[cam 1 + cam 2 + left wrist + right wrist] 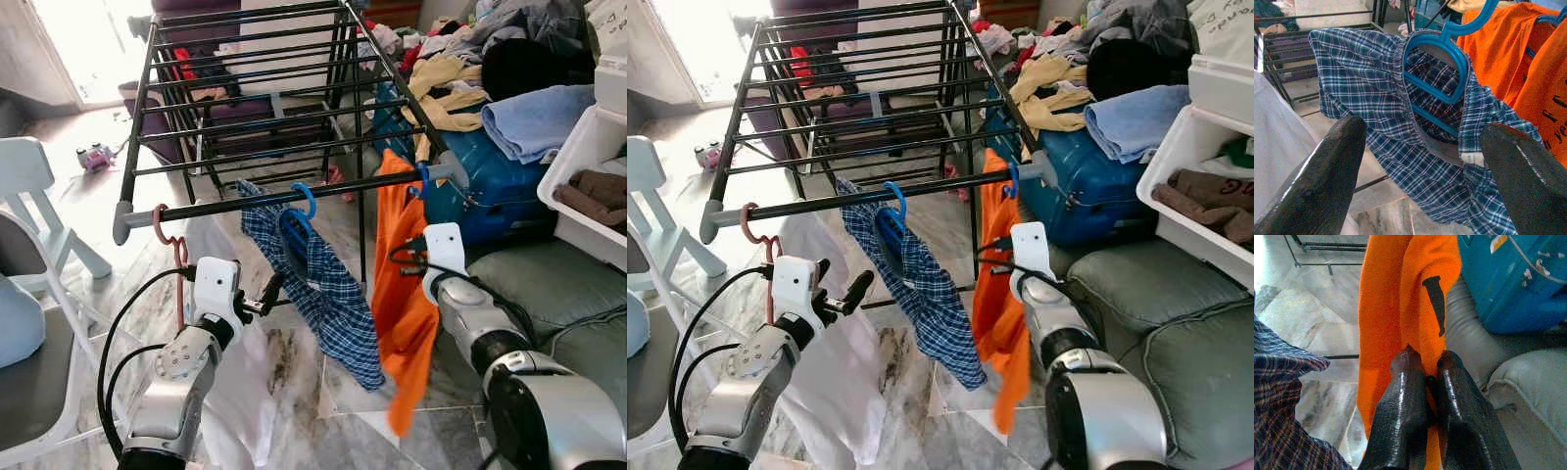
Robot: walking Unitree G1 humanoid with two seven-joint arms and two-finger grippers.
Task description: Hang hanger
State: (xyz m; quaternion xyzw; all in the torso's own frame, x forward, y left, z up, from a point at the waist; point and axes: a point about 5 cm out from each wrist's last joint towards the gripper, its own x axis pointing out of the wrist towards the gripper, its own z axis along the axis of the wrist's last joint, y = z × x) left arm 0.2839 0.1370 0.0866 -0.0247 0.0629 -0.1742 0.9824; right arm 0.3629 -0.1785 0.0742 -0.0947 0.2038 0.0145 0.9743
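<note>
A black drying rack (255,98) spans the upper middle of the head views, its front rail (284,201) running from left of centre to right of centre. To the right, a grey couch cushion (549,284) carries a blue suitcase (490,186) with a heap of clothes (509,59) on and behind it. At the right edge a white bin (588,166) holds folded brown cloth and is cut off by the frame. A white chair (39,206) stands at the far left.

Three garments hang from the front rail: a white one on a pink hanger (171,235) at the left end, a blue plaid garment (323,284) on a blue hanger (299,211) in the middle, and an orange shirt (402,294) on another blue hook (421,176) near the right end.

The left pincer (269,294) sits low and left of centre, between the white cloth and the plaid garment, its fingers (1327,181) spread wide with nothing between them. The right pincer (1425,382) is pressed closed on a fold of the orange shirt; in the head views its tips are hidden behind the cloth.

Bare marbled floor (294,362) shows under the rack.
</note>
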